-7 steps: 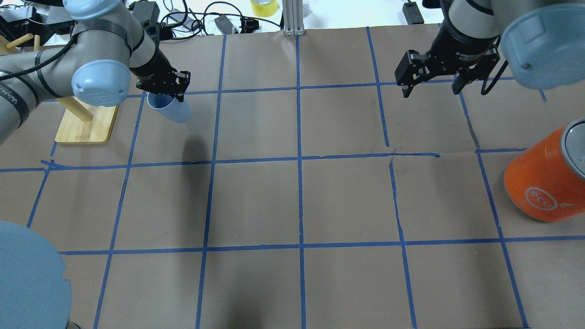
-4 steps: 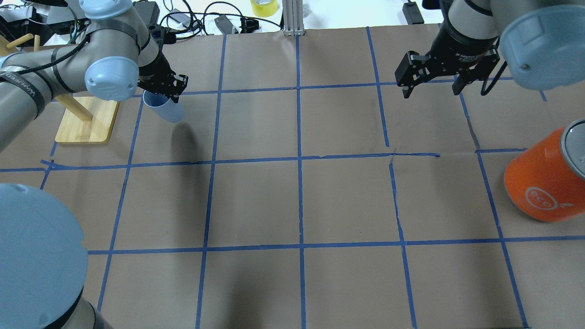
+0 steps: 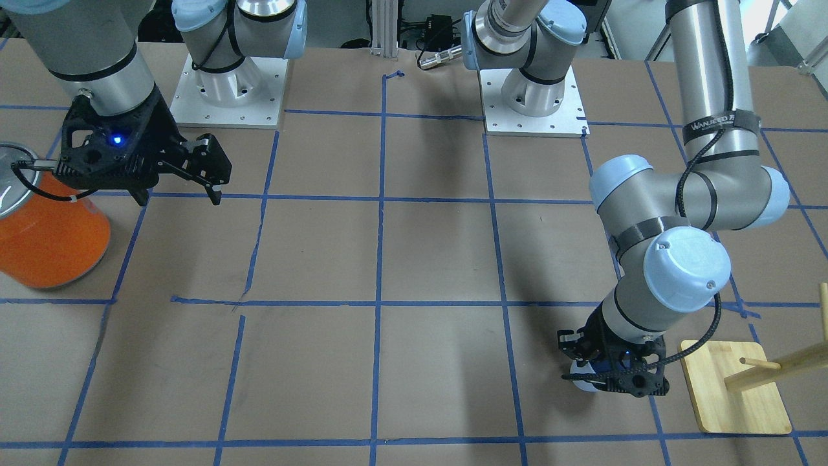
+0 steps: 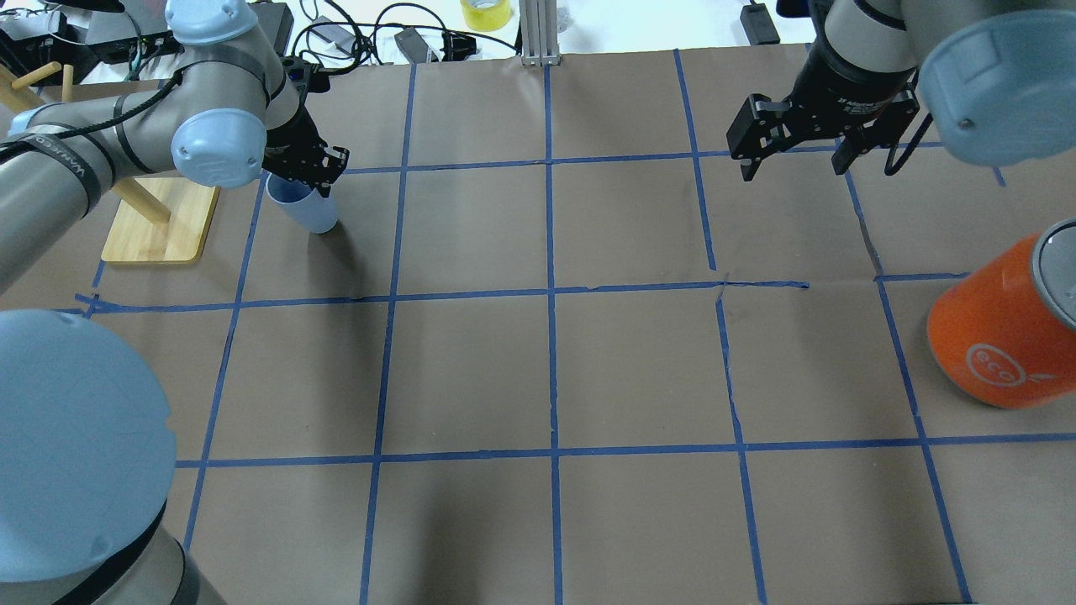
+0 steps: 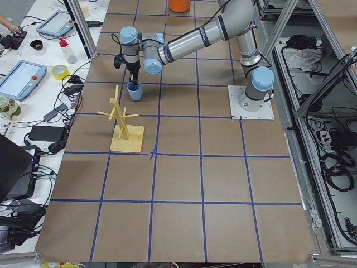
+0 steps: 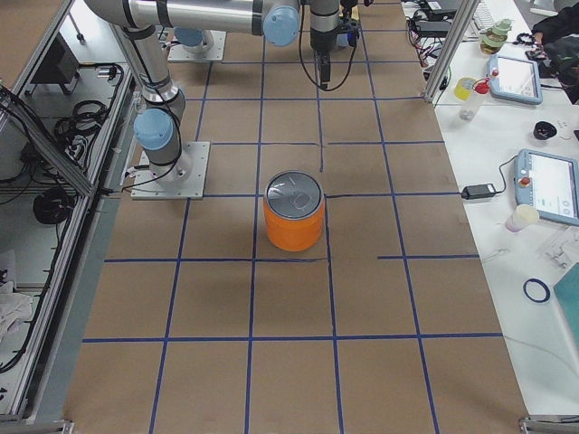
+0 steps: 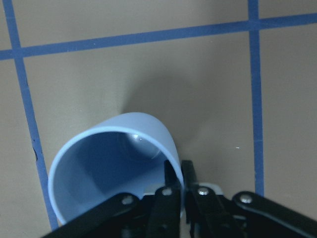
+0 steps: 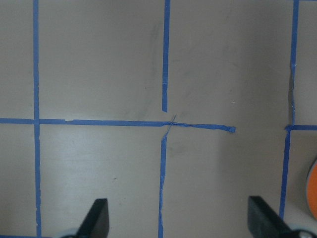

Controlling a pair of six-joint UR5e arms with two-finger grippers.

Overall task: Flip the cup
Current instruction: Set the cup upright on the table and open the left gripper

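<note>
One wall of cup [image 7: 143, 126] sits pinched in left gripper [image 7: 179, 169] (wrist view shows this); right gripper [image 4: 793, 168] spread.

Stuff you can't really make out
The cup [image 3: 581, 384] is mostly tucked behind the left gripper [image 7: 178, 173] in the front view, and the wrist cam loses its near rim at the bottom edge. The can [image 4: 1000, 336] runs off the frame edge overhead and in front. Can't tell if the cup's base touches the table [image 4: 471, 370].

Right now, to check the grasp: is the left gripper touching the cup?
Touching. The left wrist view shows the left gripper pinching the rim of the cup, one finger inside, one outside.
</note>
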